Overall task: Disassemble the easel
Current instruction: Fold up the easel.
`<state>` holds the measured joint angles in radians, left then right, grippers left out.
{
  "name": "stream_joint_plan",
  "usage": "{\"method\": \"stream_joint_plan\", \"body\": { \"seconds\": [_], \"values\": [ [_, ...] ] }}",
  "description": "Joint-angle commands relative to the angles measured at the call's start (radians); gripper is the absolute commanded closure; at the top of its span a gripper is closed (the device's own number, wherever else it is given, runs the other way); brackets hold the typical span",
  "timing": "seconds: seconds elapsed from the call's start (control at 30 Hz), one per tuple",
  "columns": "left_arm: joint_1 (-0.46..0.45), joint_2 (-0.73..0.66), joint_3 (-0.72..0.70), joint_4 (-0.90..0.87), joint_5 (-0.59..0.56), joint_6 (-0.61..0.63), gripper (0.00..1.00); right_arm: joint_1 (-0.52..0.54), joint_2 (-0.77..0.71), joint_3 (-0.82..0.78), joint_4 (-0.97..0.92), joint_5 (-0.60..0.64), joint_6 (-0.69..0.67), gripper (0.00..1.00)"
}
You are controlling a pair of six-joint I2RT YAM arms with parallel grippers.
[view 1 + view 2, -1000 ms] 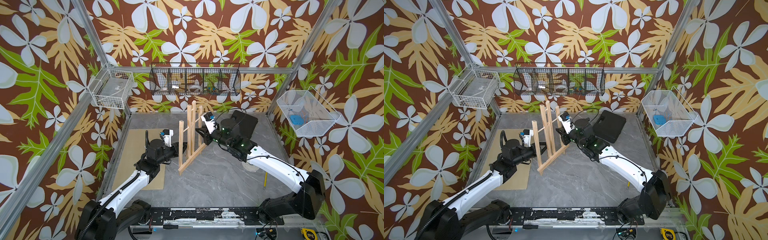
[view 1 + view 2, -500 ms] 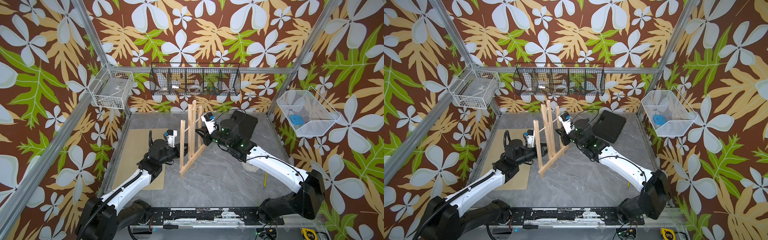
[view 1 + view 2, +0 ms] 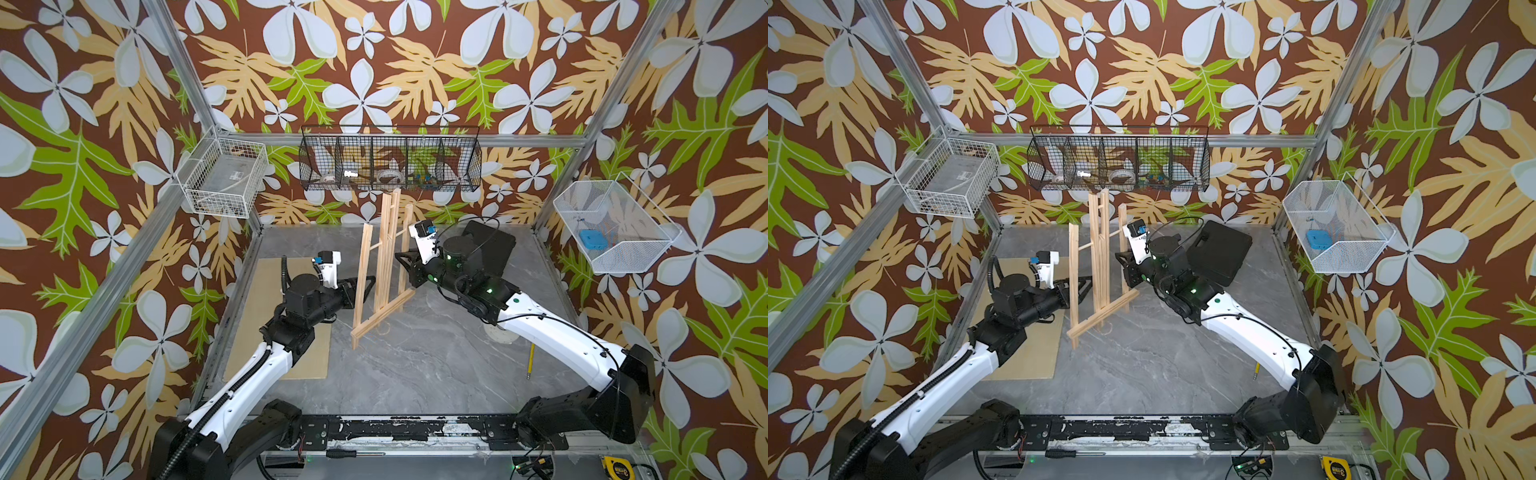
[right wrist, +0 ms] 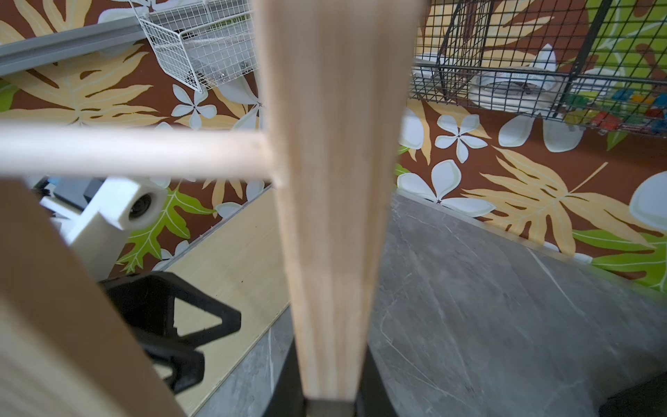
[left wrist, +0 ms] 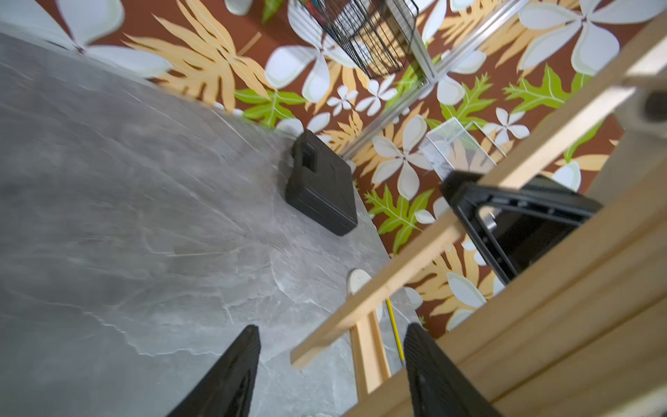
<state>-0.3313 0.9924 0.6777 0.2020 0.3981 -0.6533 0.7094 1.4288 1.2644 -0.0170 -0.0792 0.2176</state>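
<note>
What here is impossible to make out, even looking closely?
- Right gripper: right wrist view, mostly covered by the light-wood slatted easel it clamps.
- Contents of the black wire basket: both top views, too small behind mesh.
- Blue object in the white mesh basket: top views, too small to identify.

— What is the wallpaper (image 3: 374, 62) showing?
— It's showing brown and carrying white flowers, tan fronds and green leaves.
— And in the middle?
— The easel (image 3: 383, 266) is showing pale raw wood against a grey tabletop (image 3: 415, 365) running with white marble veins.
— Around it?
— At nine o'clock a tan board (image 3: 266, 299) is lying, at three a black case (image 3: 498, 253), at four a yellow pencil (image 3: 530, 361). At twelve a black wire basket (image 3: 471, 166) is hanging, at ten a white wire basket (image 3: 224, 195).
</note>
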Motion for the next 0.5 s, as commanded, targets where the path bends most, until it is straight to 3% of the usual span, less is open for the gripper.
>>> {"method": "stream_joint_plan", "body": {
  "seconds": [0.0, 0.2, 0.37, 0.47],
  "values": [
    [0.079, -0.066, 0.008, -0.088, 0.036, 0.103, 0.33, -0.026, -0.005, 0.024, -0.056, 0.210, 0.041, 1.00],
    [0.110, -0.221, -0.026, -0.090, 0.077, 0.246, 0.29, -0.083, 0.024, 0.086, -0.182, 0.212, 0.112, 1.00],
    [0.105, -0.235, -0.088, 0.041, 0.198, 0.185, 0.30, -0.083, 0.066, 0.157, -0.245, 0.177, 0.072, 1.00],
    [0.053, -0.202, -0.079, 0.066, 0.199, 0.210, 0.30, -0.083, 0.109, 0.224, -0.321, 0.147, 0.037, 1.00]
  ]
}}
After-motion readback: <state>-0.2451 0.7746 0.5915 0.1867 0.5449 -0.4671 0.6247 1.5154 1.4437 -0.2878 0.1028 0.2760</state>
